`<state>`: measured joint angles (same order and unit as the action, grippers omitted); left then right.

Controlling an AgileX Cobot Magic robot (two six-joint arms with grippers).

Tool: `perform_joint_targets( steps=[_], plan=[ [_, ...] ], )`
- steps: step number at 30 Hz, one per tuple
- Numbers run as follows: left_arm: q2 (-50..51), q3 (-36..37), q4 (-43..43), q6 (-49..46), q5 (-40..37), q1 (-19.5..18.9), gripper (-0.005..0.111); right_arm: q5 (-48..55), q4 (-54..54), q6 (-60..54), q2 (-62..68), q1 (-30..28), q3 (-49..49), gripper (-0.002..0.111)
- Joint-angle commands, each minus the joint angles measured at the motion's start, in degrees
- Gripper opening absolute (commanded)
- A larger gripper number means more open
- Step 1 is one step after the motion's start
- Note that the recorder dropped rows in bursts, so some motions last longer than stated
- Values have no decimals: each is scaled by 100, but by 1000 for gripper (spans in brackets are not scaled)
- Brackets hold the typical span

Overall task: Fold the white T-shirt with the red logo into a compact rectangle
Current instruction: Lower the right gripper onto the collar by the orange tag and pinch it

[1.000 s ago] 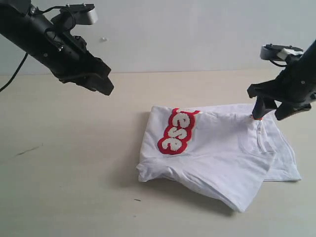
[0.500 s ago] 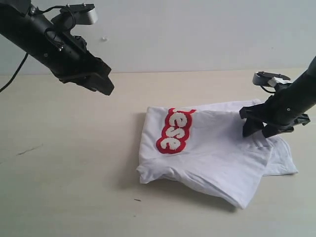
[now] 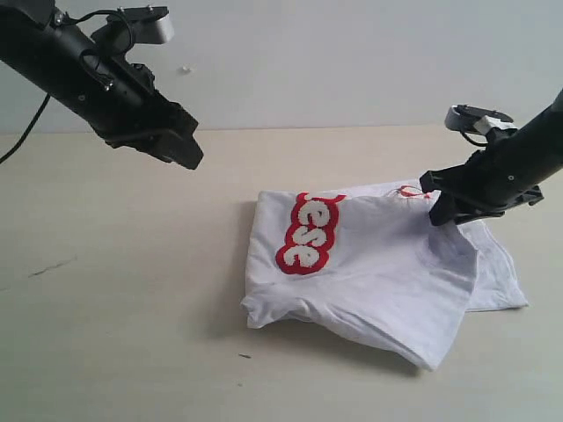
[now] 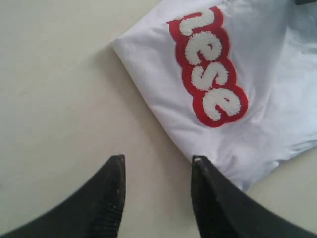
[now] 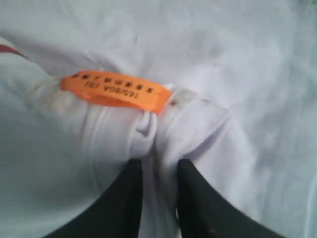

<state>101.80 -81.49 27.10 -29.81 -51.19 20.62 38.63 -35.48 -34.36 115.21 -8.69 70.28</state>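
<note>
While the left tool (image 4: 157, 159) gapes, the right tool (image 5: 158, 164) closes on the white T-shirt (image 3: 378, 272); the red logo (image 3: 308, 234) shows "ese".

Pale beige tabletop (image 3: 132, 334), faint dark scuff (image 3: 48, 268) at its left — plain whitish wall (image 3: 334, 61) behind

Part of the red logo (image 3: 308, 233) is hidden by the white T-shirt (image 3: 387, 272).

Even soft light; faint shadows; right wrist view blurry.
</note>
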Motion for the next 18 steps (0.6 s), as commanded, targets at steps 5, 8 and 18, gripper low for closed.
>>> perform_joint_targets(
  steps=[5,8,18],
  plan=[
    [-17,21,48,6,-40,-6,43,-150,570,301,104,200,-12,50],
    [-17,21,48,6,-40,-6,43,-354,1347,1011,104,200,-12,50],
    [-17,21,48,6,-2,-6,43,-156,95,6,151,320,-12,50]
  ],
)
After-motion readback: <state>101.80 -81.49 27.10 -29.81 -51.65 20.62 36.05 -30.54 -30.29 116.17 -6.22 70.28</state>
